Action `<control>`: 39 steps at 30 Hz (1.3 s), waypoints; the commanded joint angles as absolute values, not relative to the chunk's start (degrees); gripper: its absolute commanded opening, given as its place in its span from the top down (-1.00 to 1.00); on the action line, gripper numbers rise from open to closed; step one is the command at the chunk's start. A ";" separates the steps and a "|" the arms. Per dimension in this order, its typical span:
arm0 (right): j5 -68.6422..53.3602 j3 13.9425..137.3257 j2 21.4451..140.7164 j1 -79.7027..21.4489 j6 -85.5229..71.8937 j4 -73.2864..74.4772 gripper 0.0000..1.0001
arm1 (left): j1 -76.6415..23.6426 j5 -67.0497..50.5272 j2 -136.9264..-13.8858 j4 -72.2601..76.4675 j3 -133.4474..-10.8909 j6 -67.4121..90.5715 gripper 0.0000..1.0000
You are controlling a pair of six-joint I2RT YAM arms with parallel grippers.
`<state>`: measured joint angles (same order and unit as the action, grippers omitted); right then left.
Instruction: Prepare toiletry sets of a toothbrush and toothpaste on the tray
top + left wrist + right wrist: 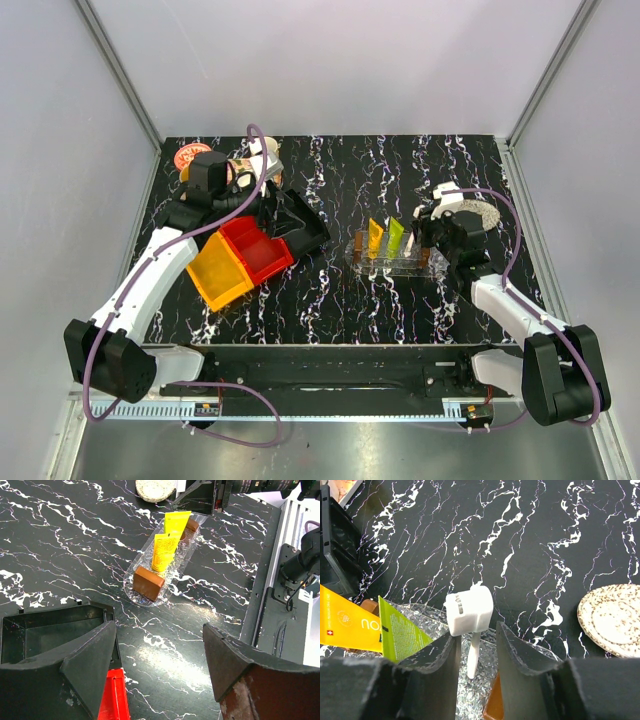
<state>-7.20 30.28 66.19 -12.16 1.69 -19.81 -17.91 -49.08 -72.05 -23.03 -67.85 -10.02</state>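
Standing upright in the rack (148, 582) on the tray (131, 594), the toothbrush (469, 611) is sitting between the parted jaws of the right gripper (476, 640). The orange-yellow toothpaste (345, 625) is showing "NO"; the left gripper (160, 627) is gaping empty.

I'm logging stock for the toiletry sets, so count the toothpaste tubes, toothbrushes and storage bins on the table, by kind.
Toothpaste: 2, the orange-yellow tube and the lime green tube
Toothbrushes: 1, the white toothbrush
Bins: 3, the black bin, the red bin and the yellow bin
Total: 6
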 commanded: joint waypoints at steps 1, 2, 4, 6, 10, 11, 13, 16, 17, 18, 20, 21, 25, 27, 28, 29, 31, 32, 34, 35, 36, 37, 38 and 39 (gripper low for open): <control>-8.53 30.94 65.66 -11.60 1.76 -20.04 0.20 | -17.49 -50.71 -71.46 -21.62 -67.68 -10.99 -0.48; -8.61 31.02 65.57 -11.51 1.76 -19.78 0.18 | -17.49 -50.71 -71.37 -21.71 -67.68 -11.16 -0.48; -8.79 31.20 65.30 -11.34 1.67 -19.34 0.17 | -17.40 -50.63 -71.37 -21.88 -67.76 -11.25 -0.48; -9.05 31.20 65.13 -11.08 1.67 -18.81 0.17 | -17.49 -50.63 -71.28 -21.97 -67.76 -11.34 -0.48; -9.49 31.20 64.95 -10.81 1.49 -18.63 0.14 | -17.40 -50.71 -71.19 -22.06 -67.76 -11.25 -0.48; -9.49 31.29 64.86 -10.90 1.49 -18.55 0.14 | -17.40 -50.80 -71.10 -21.89 -67.68 -11.08 -0.48; -9.67 31.29 64.86 -10.72 1.41 -18.54 0.12 | -17.40 -50.71 -71.10 -22.06 -67.50 -11.08 -0.48; -9.67 31.20 65.04 -10.81 1.32 -18.46 0.09 | -17.31 -50.63 -70.93 -22.06 -67.59 -11.25 -0.48; -9.67 31.29 64.95 -10.72 1.32 -18.46 0.09 | -17.31 -50.71 -71.01 -22.06 -67.59 -11.25 -0.48; -9.75 31.20 65.04 -10.72 1.41 -18.54 0.09 | -17.31 -50.71 -71.02 -21.97 -67.67 -11.25 -0.48; -9.75 31.29 65.04 -10.63 1.41 -18.46 0.08 | -17.31 -50.63 -71.02 -22.06 -67.76 -11.16 -0.48; -9.58 31.20 65.04 -10.63 1.41 -18.37 0.08 | -17.31 -50.71 -71.10 -22.15 -67.76 -11.34 -0.48; -9.49 31.29 64.95 -10.37 1.49 -18.19 0.07 | -17.31 -50.63 -71.19 -22.15 -67.67 -11.51 -0.47; -9.49 31.38 64.95 -10.28 1.49 -18.02 0.05 | -17.31 -50.71 -71.19 -22.24 -67.50 -11.51 -0.47; -9.49 31.38 65.04 -10.20 1.49 -17.93 0.04 | -17.31 -50.71 -71.19 -22.15 -67.50 -11.51 -0.47; -9.58 31.46 65.04 -10.20 1.49 -17.76 0.02 | -17.31 -50.71 -71.10 -22.24 -67.50 -11.51 -0.47; -9.49 31.55 65.04 -10.02 1.32 -17.49 0.01 | -17.23 -50.80 -71.19 -22.15 -67.50 -11.60 -0.47; -9.49 31.64 64.95 -10.11 1.32 -17.23 0.00 | -17.23 -50.80 -71.10 -22.24 -67.50 -11.60 -0.48; -9.49 31.64 64.86 -9.84 1.32 -17.05 -0.01 | -17.23 -50.80 -71.10 -22.24 -67.59 -11.78 -0.47; -9.41 31.73 64.78 -9.84 1.32 -16.88 -0.01 | -17.23 -50.80 -71.10 -22.41 -67.59 -11.86 -0.47; -9.49 31.82 64.69 -9.76 1.23 -16.79 -0.02 | -17.14 -50.80 -71.10 -22.50 -67.76 -11.87 -0.47; -9.49 31.73 64.60 -9.67 1.23 -16.61 -0.02 | -17.14 -50.89 -71.10 -22.50 -67.76 -11.87 -0.48; -9.58 31.90 64.51 -9.67 1.23 -16.44 -0.02 | -17.05 -50.89 -71.10 -22.50 -67.76 -11.87 -0.47; -9.67 31.90 64.51 -9.58 1.14 -16.26 -0.03 | -17.05 -50.98 -71.19 -22.50 -67.76 -11.78 -0.47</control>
